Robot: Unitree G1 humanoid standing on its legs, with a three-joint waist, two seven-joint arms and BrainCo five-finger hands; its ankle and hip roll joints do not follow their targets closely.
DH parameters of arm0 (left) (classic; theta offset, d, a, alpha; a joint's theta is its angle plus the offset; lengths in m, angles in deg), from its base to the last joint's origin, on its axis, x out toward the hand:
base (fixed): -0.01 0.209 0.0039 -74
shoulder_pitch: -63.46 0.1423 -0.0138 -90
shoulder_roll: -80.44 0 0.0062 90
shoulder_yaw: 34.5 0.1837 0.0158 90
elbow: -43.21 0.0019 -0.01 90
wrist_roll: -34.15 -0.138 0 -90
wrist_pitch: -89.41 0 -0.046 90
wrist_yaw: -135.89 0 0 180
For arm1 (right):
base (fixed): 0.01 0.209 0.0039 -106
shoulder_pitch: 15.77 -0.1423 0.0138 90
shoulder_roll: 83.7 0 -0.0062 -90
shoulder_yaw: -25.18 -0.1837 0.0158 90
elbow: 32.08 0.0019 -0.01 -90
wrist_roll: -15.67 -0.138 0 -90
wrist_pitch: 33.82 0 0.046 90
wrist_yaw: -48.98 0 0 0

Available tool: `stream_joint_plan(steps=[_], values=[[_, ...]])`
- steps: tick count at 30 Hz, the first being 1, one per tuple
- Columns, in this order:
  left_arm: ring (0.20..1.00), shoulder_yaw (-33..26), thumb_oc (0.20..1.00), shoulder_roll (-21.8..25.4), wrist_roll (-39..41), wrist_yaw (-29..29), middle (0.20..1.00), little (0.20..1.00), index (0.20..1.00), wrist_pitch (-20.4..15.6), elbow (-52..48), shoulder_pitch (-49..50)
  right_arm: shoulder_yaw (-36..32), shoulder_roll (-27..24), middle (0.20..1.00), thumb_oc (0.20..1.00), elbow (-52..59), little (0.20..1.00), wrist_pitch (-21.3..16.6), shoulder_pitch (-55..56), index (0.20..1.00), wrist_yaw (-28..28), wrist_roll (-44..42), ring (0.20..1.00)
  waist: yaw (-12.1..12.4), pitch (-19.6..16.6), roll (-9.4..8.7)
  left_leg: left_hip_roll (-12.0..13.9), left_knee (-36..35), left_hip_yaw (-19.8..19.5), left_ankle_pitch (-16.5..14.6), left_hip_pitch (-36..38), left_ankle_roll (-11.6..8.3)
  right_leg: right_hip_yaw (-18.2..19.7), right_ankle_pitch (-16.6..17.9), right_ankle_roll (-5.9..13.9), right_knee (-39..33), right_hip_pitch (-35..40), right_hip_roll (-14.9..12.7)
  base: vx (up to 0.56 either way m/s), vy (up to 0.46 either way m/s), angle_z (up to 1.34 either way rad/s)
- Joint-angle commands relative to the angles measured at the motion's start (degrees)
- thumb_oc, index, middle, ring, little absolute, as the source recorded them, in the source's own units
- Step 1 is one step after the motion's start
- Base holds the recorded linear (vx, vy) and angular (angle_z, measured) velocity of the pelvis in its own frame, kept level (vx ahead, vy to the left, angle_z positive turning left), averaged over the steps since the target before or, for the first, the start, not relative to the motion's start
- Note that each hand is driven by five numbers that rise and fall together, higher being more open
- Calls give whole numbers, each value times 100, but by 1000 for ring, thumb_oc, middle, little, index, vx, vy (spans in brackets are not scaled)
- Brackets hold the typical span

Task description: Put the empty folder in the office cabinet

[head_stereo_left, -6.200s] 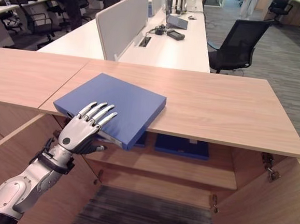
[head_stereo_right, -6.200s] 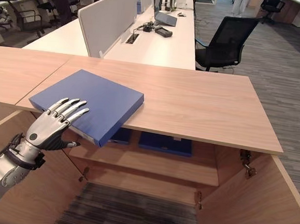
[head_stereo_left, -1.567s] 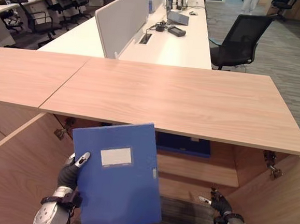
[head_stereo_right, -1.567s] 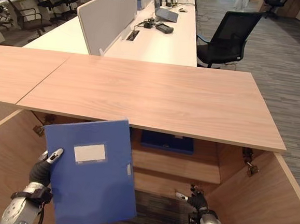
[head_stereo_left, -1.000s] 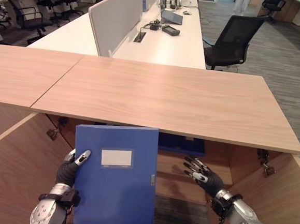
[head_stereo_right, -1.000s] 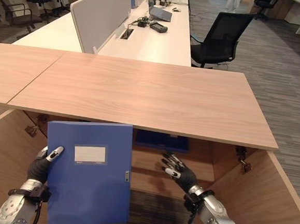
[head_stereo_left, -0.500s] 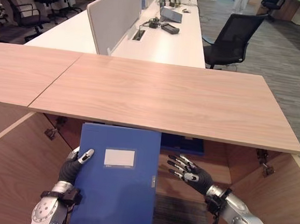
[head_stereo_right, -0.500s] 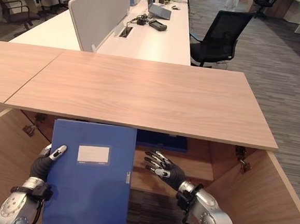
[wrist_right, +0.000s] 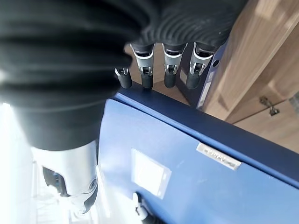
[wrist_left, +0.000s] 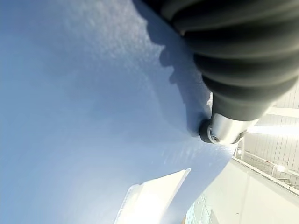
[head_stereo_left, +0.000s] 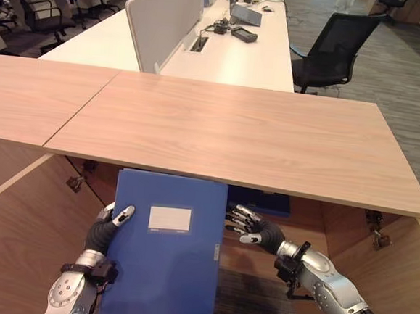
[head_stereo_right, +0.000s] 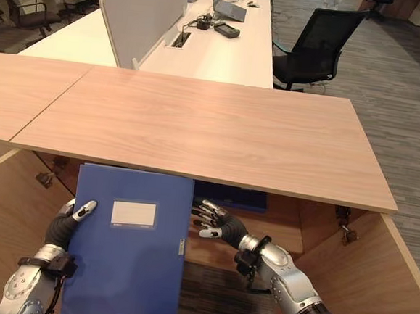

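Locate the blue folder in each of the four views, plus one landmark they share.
Left eye view: blue folder upright, lower centre-left, below the cabinet top.
Right eye view: lower left, between the left hand and right hand.
Left wrist view: its blue face spans the picture.
Right wrist view: lower half, past the fingers.
Shared landmark: the folder's white label.

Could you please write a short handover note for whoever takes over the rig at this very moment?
Left hand: shut on the blue folder, thumb on its front, holding it upright in front of the open cabinet.
Right hand: open, fingers at the folder's right edge.
Other blue folders lie on the shelf under the top.
Done: the folder is off the cabinet top, at the opening.
Left: slide it onto a shelf inside and let go.
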Motion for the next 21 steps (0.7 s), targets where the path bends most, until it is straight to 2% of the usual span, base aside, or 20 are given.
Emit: stream_joint_plan(steps=[1,21], values=[[200,353,200,205,149,100,200,200,200,-364,-436,-726,590,518,1000,1000,54,1000,-309,-559,1000,119,237,1000,13,-172,-333,-215,19,-234,-212,-139,124,173,33,144,39,-104,-90,0,0,0],[200,1657,200,183,416,-64,200,200,200,-366,-883,-1824,1550,1245,1000,1000,-539,1000,-205,-1031,1000,-153,117,1000,-62,-180,-389,-210,19,-220,-222,-123,129,205,38,135,39,-102,-78,0,0,0]])
